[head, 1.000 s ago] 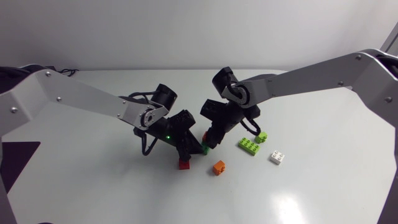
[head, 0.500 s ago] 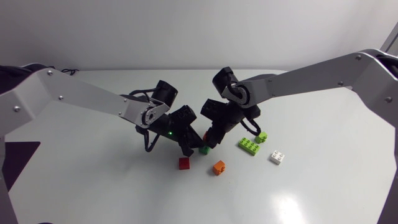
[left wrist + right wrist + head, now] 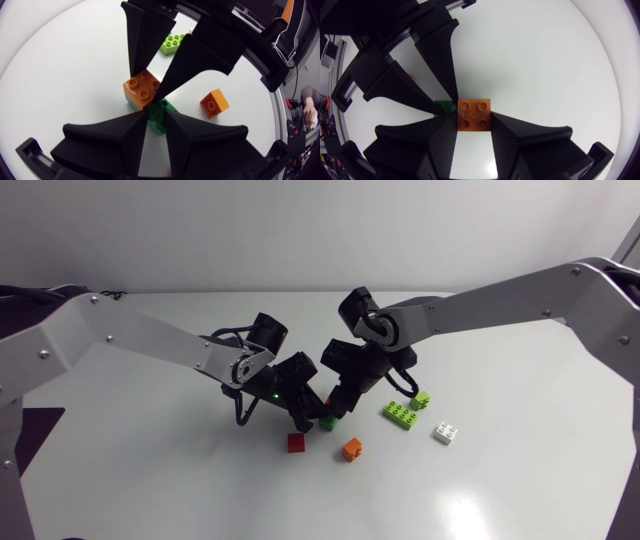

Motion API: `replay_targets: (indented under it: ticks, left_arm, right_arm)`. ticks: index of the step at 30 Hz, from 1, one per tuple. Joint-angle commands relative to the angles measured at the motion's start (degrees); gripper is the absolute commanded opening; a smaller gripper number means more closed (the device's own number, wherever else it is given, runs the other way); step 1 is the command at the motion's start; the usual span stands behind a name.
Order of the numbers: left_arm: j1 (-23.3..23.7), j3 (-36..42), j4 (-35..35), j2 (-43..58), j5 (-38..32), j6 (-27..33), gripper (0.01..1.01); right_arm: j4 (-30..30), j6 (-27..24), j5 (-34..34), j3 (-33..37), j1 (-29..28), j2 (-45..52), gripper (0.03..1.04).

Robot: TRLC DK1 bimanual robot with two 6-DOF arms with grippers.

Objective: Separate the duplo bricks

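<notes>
Near the table's middle the left gripper [image 3: 156, 115] clamped the dark green brick [image 3: 158, 121] from two sides, and the right gripper [image 3: 474, 121] pinched the orange brick [image 3: 474, 114] touching it. Whether the two bricks were locked together could not be made out. From above, the fingers hid that orange brick almost wholly. Toward the front edge lay a red brick [image 3: 296, 442] and a loose orange brick [image 3: 351, 449]. Toward the right edge lay a lime brick [image 3: 400, 413], a smaller lime piece [image 3: 421, 399] and a white brick [image 3: 446, 432].
</notes>
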Motion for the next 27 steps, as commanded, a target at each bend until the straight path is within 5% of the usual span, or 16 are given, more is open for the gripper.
replay_targets:
  ticks: [1, 14, 27]
  left_arm:
    - [-0.05, 0.39, 0.13, 1.27, -0.16, -0.88, 0.246]
    - [0.04, -0.57, 0.66, 1.01, -0.25, -0.70, 0.246]
    - [-1.46, -2.42, 0.66, -2.68, 0.45, -0.70, 0.246]
  right_arm:
    - [-1.47, 1.69, -1.86, 2.87, -0.52, 0.07, 0.20]
    - [-4.45, 4.68, -9.24, 5.86, -4.91, -0.46, 0.20]
    - [1.00, -2.79, -6.43, -17.78, -11.06, -16.28, 0.20]
